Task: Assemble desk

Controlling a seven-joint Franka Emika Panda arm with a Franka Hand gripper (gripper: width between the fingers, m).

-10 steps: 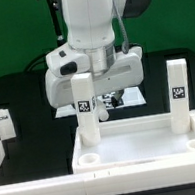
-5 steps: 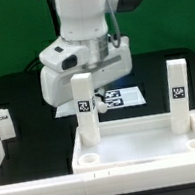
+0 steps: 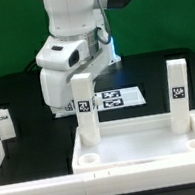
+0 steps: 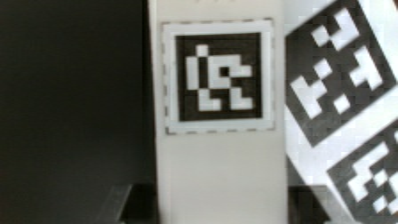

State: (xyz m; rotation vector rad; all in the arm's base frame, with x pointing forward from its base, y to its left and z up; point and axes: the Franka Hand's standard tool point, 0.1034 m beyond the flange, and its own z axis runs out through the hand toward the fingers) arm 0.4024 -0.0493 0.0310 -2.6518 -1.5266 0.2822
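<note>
The desk tabletop [image 3: 143, 144], a rimmed white tray, lies nearest the exterior camera; its two far corner sockets each hold an upright tagged leg, the left leg [image 3: 84, 108] on the exterior view's left and the right leg [image 3: 178, 92] on the exterior view's right; the near sockets [image 3: 88, 160] show as open round holes. A loose leg [image 3: 4, 122] lies on the black table [image 3: 26, 106], well apart from the tabletop; the marker board [image 3: 114, 98] lies beyond the far rim. The arm [image 3: 72, 39] leans down just behind the left leg, its hand hiding the fingers in that view; in the wrist view the gripper [image 4: 217, 205] is clamped on another leg, dark fingertips [image 4: 130, 205] against both of its sides, its tag [image 4: 217, 75] facing the camera.
</note>
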